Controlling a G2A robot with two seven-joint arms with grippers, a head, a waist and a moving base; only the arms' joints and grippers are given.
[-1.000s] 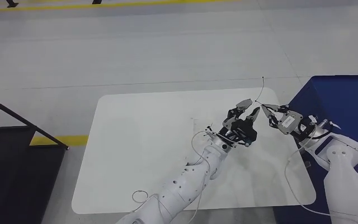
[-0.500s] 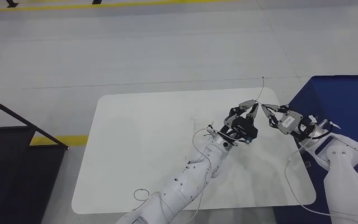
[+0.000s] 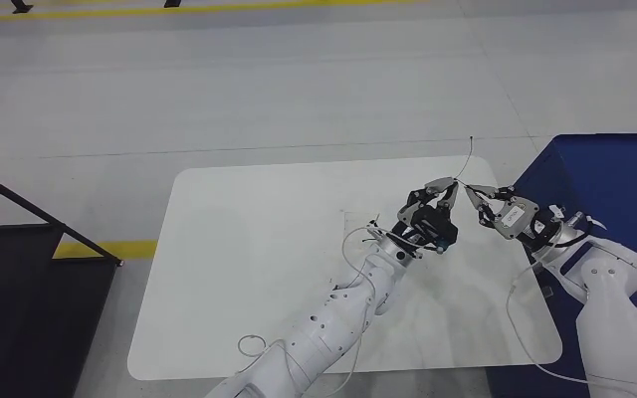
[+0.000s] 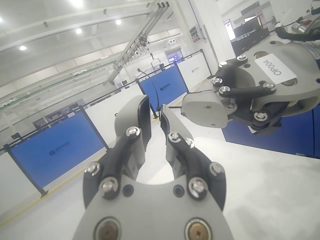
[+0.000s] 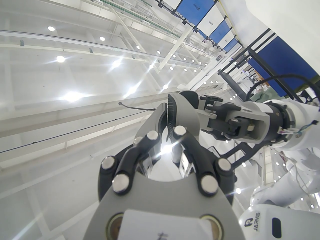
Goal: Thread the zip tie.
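Tabletop: white, rectangular, with rounded corners, standing on a pale grey floor. The surface is plain and matte. A small, faint dark mark lies on it near the middle.

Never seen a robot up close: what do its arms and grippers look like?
The left arm and right arm are white and rounded, trailing thin white cables. The left gripper and right gripper have grey fingers, ribbed black pads, black links and silver screws; the right bears a white label.
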